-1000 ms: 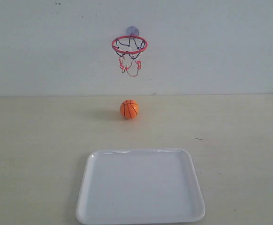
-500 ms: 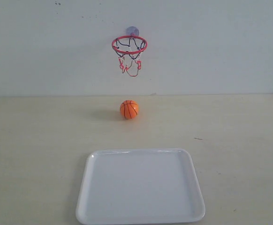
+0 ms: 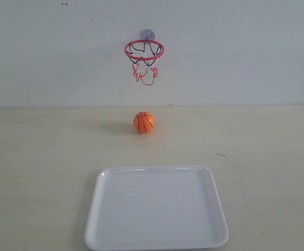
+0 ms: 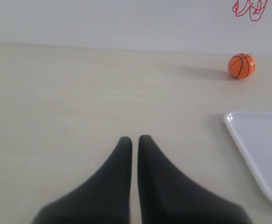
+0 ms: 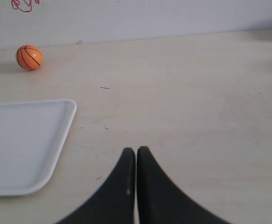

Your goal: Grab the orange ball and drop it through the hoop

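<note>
The orange ball [image 3: 144, 122] rests on the table near the back wall, directly below the hoop [image 3: 144, 50], whose red ring and string net hang from a suction cup on the wall. The ball also shows far off in the left wrist view [image 4: 241, 66] and in the right wrist view [image 5: 29, 57]. Only the hoop's net tips show in the wrist views [image 4: 250, 9] [image 5: 25, 4]. My left gripper [image 4: 134, 139] is shut and empty over bare table. My right gripper [image 5: 136, 150] is likewise shut and empty. Neither gripper appears in the exterior view.
A white rectangular tray [image 3: 156, 207] lies at the table's front centre, with nothing in it; its edge shows in both wrist views [image 4: 248, 144] [image 5: 56, 149]. A small dark mark [image 3: 221, 154] sits on the table to the right.
</note>
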